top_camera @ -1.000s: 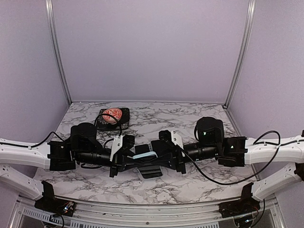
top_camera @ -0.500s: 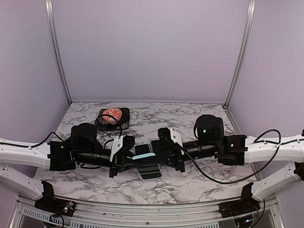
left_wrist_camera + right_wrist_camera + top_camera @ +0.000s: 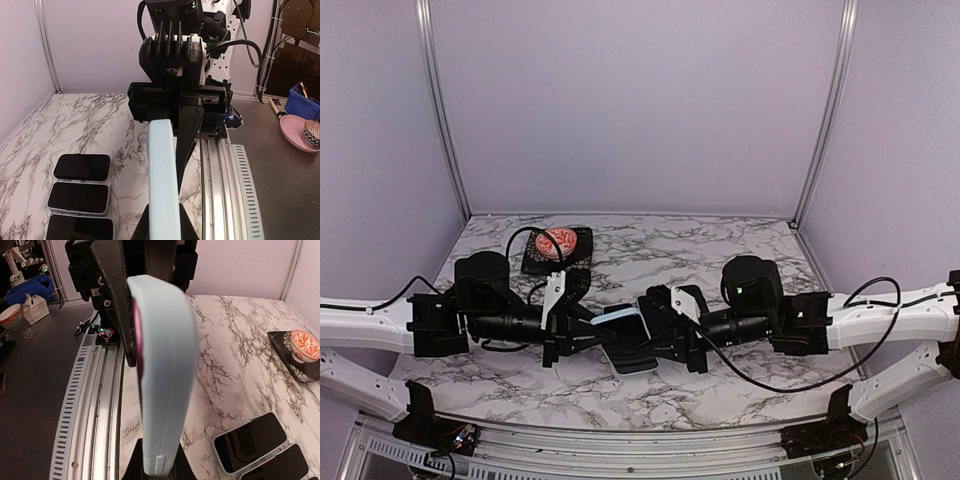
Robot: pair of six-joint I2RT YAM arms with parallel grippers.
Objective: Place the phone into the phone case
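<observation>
A light blue phone case (image 3: 623, 318) hangs edge-up above the table, gripped at both ends. My left gripper (image 3: 588, 332) is shut on its left end and my right gripper (image 3: 658, 325) on its right end. In the left wrist view the case (image 3: 163, 175) runs from my left gripper (image 3: 163, 225) to the right gripper's dark fingers (image 3: 190, 130). In the right wrist view the case (image 3: 165, 375) rises from my right gripper (image 3: 159, 460). A thin magenta strip (image 3: 137, 347) runs along its left face; I cannot tell whether that is the phone.
Three dark-screened phones (image 3: 81, 167) (image 3: 78, 196) (image 3: 80, 227) lie in a row on the marble table (image 3: 720, 250) under the arms; two of them (image 3: 252, 442) show in the right wrist view. A red patterned bowl (image 3: 558, 243) sits on a black tray at the back left. The metal rail (image 3: 220, 190) borders the near edge.
Both arms have shifted to the left, carrying the case with them, and the case now sits slightly more tilted. The right jaws have tightened a little.
</observation>
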